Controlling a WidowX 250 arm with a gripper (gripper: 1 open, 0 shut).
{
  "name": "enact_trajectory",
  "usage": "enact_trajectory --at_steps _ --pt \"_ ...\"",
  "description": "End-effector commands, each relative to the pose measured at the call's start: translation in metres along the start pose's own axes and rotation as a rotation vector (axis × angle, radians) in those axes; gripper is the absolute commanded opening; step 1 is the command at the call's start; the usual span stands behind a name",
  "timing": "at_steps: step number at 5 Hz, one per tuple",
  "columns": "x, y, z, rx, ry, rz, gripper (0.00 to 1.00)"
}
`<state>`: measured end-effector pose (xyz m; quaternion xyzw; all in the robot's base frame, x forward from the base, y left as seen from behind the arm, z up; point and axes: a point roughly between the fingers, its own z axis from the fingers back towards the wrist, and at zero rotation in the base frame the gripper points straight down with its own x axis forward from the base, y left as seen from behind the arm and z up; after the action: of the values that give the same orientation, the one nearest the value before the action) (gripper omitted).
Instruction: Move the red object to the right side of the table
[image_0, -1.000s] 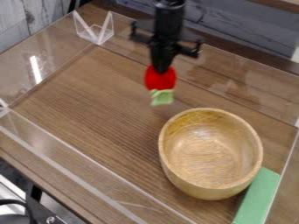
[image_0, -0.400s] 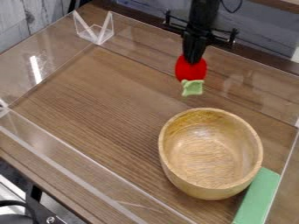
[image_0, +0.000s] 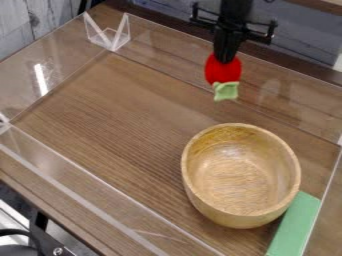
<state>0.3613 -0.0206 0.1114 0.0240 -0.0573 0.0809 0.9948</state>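
Note:
The red object (image_0: 222, 70), a small red toy with a green leafy end (image_0: 227, 92) hanging below it, is lifted off the table (image_0: 107, 110). My gripper (image_0: 226, 60) points straight down from above and is shut on its top. It hangs over the far right part of the tabletop, behind the wooden bowl. The fingertips are partly hidden by the toy.
A large wooden bowl (image_0: 241, 175) stands at the front right. A flat light-green block (image_0: 297, 227) lies at the front right corner. Low clear acrylic walls (image_0: 40, 70) border the table, with a clear stand (image_0: 107, 32) at the back left.
The gripper carried the red object to the right and slightly farther back and up. The bowl and green block stayed where they were.

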Motion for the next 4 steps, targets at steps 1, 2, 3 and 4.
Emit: enact_trajectory --at_steps 1,2,3,4 --pt "0.009 -0.027 0.020 -0.035 -0.070 -0.030 0.00" --pt "0.004 -0.049 0.014 -0.041 -0.060 -0.052 0.00" --pt "0.006 -0.051 0.000 -0.032 -0.044 -0.033 0.00" --pt "0.006 -0.044 -0.011 -0.025 -0.032 0.004 0.00"
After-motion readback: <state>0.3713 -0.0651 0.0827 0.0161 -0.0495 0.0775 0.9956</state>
